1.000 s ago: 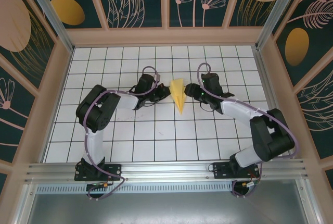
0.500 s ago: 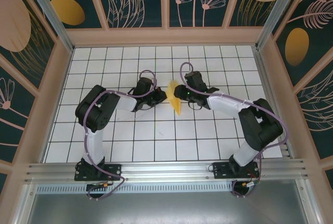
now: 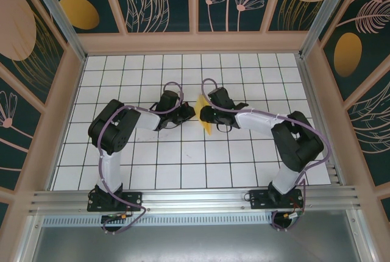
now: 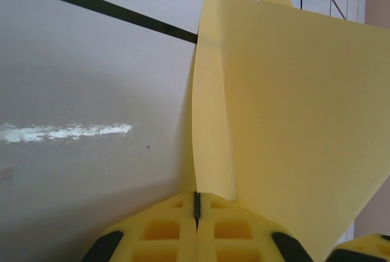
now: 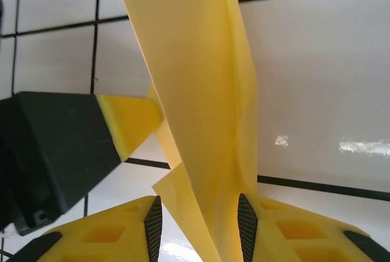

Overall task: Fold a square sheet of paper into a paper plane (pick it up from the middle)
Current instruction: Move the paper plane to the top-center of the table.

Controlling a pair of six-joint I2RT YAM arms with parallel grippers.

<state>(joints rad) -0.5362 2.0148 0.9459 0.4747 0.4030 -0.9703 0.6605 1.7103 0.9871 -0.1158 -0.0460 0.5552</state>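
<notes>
The paper plane [image 3: 208,128] is a yellow, creased, pointed fold standing on edge above the white grid table [image 3: 183,158] at the middle. My left gripper [image 3: 193,111] comes at it from the left. In the left wrist view this gripper [image 4: 196,204] is shut on a narrow folded flap of the paper [image 4: 292,122]. My right gripper [image 3: 205,116] reaches in from the right. Its jaws [image 5: 198,225] stand apart with the folded paper [image 5: 195,91] running between them, close to the right pad [image 5: 245,225]. A yellow fingertip of the left gripper [image 5: 129,120] sits just left of the paper.
Wooden walls with floral panels [image 3: 195,6] enclose the table on three sides. An aluminium rail [image 3: 195,200] with both arm bases runs along the near edge. Bare tiles lie in front of and behind the grippers.
The right arm has swung left onto the paper and its jaws have narrowed around it. The paper has come down a little with the left gripper. The left gripper has stayed shut and almost still.
</notes>
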